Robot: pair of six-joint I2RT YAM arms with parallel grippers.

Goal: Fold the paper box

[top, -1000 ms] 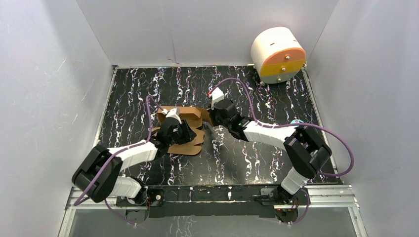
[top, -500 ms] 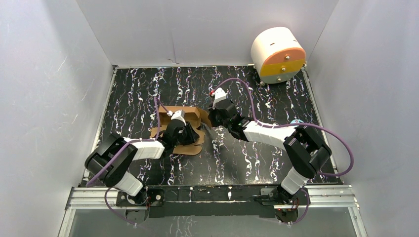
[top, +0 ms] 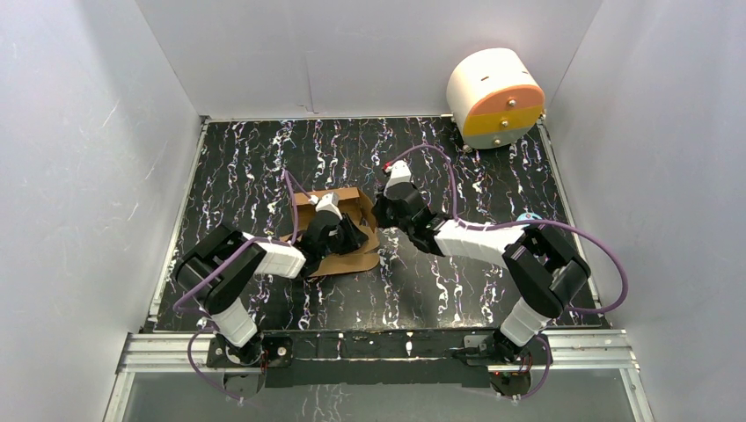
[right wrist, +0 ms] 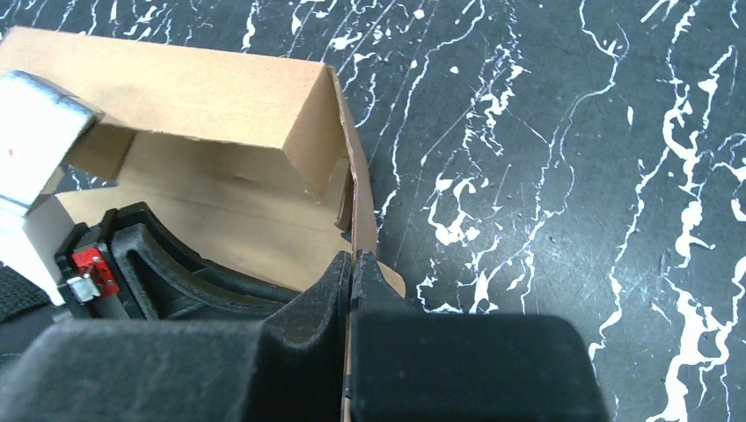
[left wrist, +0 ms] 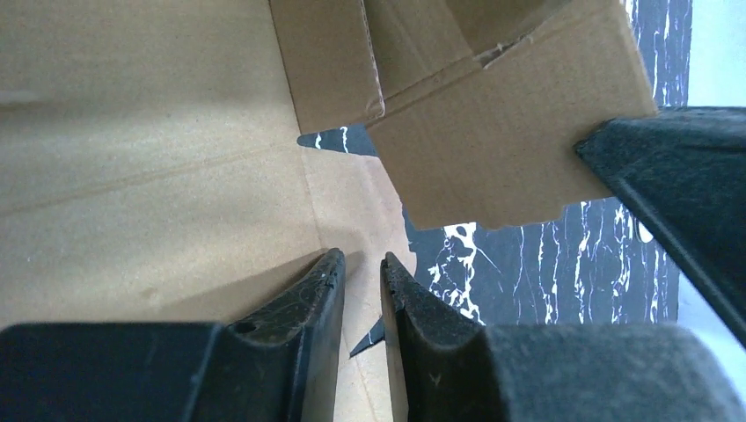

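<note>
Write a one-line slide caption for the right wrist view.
Right gripper pinching the raised side wall of the partly folded paper box on the black marbled table.

The paper box (top: 350,260) is plain brown, a paler tan on its inner faces. The counter (top: 264,158) is black with white marble-like veins. My left end effector (left wrist: 362,264) and right end effector (right wrist: 351,259) are matt black. In the upper right of the top external view, the cylinder (top: 482,77) is cream-white with an orange-and-yellow face.
</note>
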